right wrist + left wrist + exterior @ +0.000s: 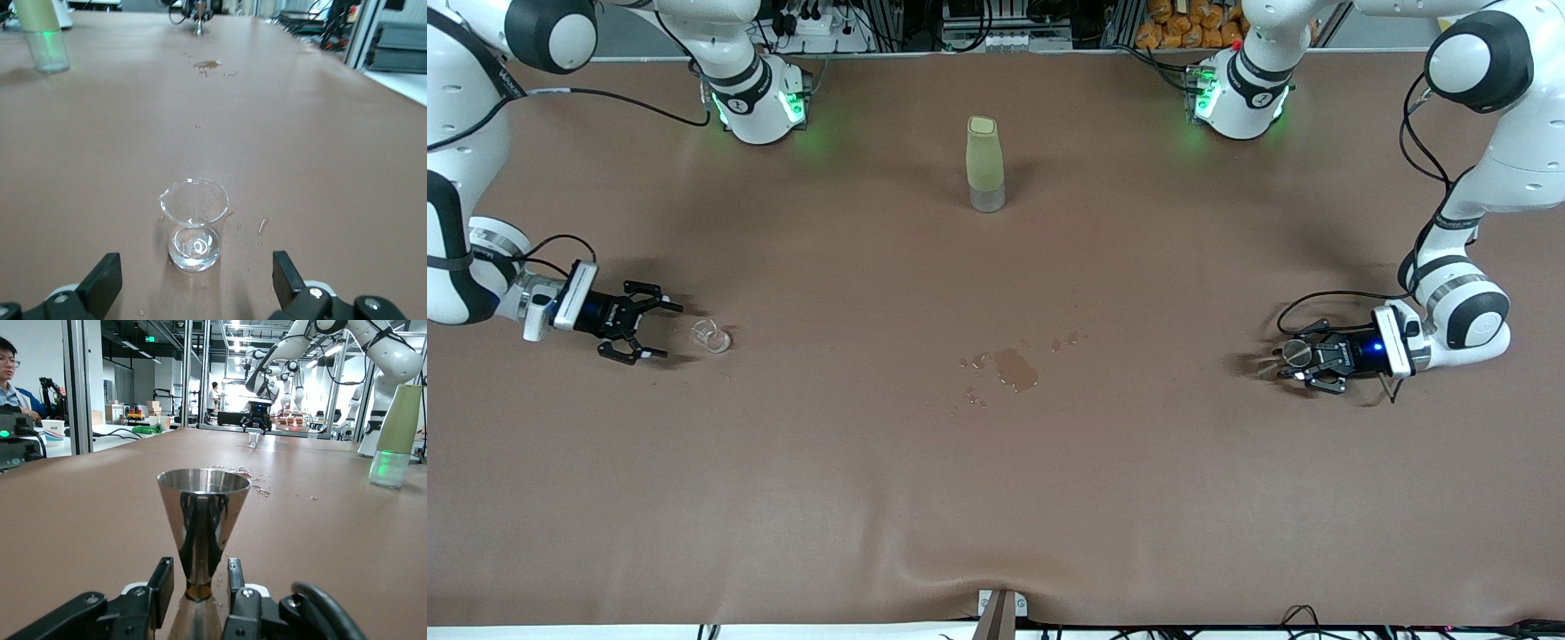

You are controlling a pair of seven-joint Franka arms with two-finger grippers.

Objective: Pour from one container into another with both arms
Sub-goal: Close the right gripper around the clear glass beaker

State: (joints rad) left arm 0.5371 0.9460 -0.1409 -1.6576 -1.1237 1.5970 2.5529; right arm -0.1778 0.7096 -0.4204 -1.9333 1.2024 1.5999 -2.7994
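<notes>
My left gripper has its fingers flanking the steel jigger at its slick, narrow waist, not clamped yet. The right gripper gapes wide, with the fragile glass beaker just ahead; I'd grab it mid-wall, gently.

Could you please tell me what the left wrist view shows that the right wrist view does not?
Only the left wrist view shows the left gripper with its fingers flanking the narrow waist of the steel jigger, which stands upright.

Only the right wrist view shows the right gripper open, its fingers wide apart on either side of the glass beaker and not touching it.

Both show the brown table, the spill and the green-sleeved bottle; each shows the other arm's gripper and vessel far off.
</notes>
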